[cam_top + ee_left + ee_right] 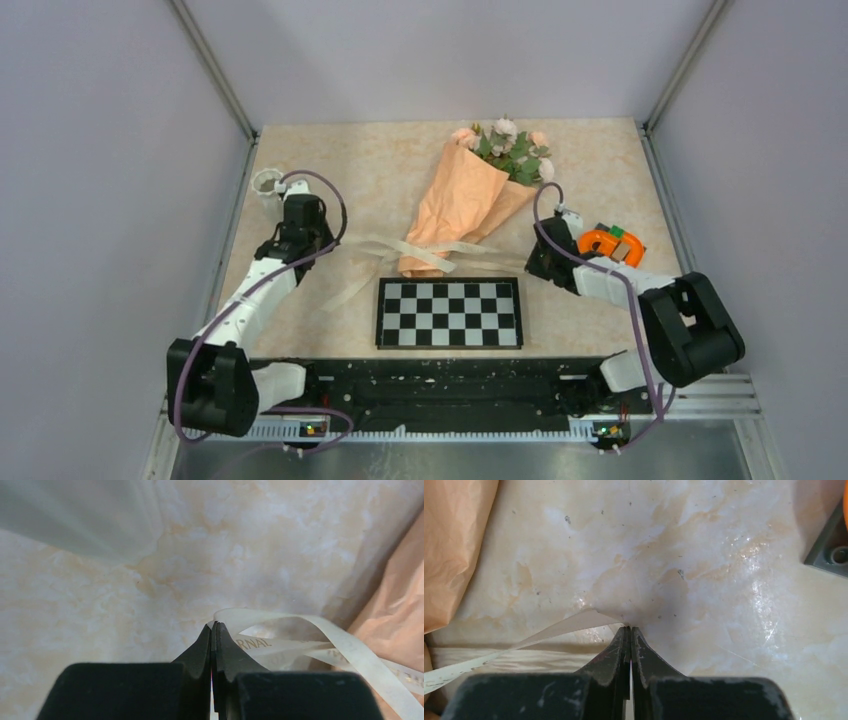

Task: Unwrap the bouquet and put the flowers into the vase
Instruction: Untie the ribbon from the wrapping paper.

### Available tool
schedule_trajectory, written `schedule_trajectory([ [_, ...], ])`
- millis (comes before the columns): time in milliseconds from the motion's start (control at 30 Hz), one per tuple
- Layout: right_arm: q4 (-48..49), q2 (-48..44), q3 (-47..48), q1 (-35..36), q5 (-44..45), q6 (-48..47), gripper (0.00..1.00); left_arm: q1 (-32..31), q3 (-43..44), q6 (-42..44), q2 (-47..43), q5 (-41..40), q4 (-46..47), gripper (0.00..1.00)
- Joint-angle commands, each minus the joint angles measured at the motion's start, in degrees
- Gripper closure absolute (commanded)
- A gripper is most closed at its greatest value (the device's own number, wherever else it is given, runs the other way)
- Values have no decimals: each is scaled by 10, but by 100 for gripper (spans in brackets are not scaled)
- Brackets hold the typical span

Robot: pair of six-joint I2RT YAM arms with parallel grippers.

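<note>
Work stands at the first step: the bouquet [470, 195] lies on the surface [350, 160] with its paper cone on, well apart from the vase [266, 186] at the far left, which has nothing in it. The left gripper [214, 627] and the right gripper [629, 629] are both fully closed, each apparently pinching one tail of the ribbon [325, 630] at its tips. Outstanding — loosening the tie, removing the cone, transferring the flowers [512, 150] to the vase.

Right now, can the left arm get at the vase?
Probably yes. The vase stands close beside the left claw, with nothing visible between them. But that claw is shut on the ribbon, so it would need to let go first.
</note>
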Motion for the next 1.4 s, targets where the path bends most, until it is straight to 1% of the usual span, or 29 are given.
schedule_trajectory([
  [0,17,-36,-16,-13,-4,18,100,31,-36,-30,-23,0,-5,100],
  [100,18,-48,-24,-18,-5,15,100,51,-52,-39,-28,13,6,100],
  [200,19,-61,-22,-21,-12,-2,84,59,-52,-35,-23,24,8,100],
  [233,19,-67,-21,-21,-15,-11,78,59,-51,-34,-21,27,7,97],
  [267,19,-75,-19,-21,-19,-22,72,59,-50,-33,-20,30,6,88],
  [300,21,-84,-18,-21,-24,-34,66,59,-50,-31,-22,33,6,74],
  [333,24,-96,-17,-21,-31,-48,61,59,-50,-29,-26,36,7,69],
  [367,25,-107,-14,-21,-38,-63,55,59,-50,-26,-30,40,8,57],
  [400,26,-121,-13,-20,-45,-80,50,59,-51,-21,-37,46,10,48],
  [467,28,-146,-5,-20,-70,-116,44,58,-49,-8,-48,70,12,39],
  [533,22,-164,5,-20,-93,-147,41,57,-48,-3,-57,91,15,28],
  [567,24,-172,10,-20,-118,-162,40,56,-49,2,-62,106,18,22],
  [633,33,-185,15,-18,-169,-191,38,49,-54,9,-73,137,27,16],
  [700,42,-189,22,-13,-215,-208,36,34,-61,14,-83,158,41,14],
  [800,52,-180,41,11,-238,-217,34,-4,-66,8,-89,182,69,12],
  [867,54,-164,55,33,-234,-221,34,-51,-62,6,-82,182,89,10],
  [900,58,-154,61,45,-232,-223,33,-84,-60,4,-75,183,100,9],
  [967,75,-130,69,66,-231,-227,33,-125,-53,-3,-53,202,132,8],
  [1033,100,-103,74,78,-241,-231,32,-153,-48,-15,-19,230,176,7],
  [1133,120,-60,93,80,-303,-243,32,-190,-21,-18,28,254,205,7],
  [1233,128,-23,114,81,-320,-259,32,-224,9,-3,73,243,210,7],
  [1367,125,23,140,81,-330,-282,32,-248,47,12,128,213,194,7],
])
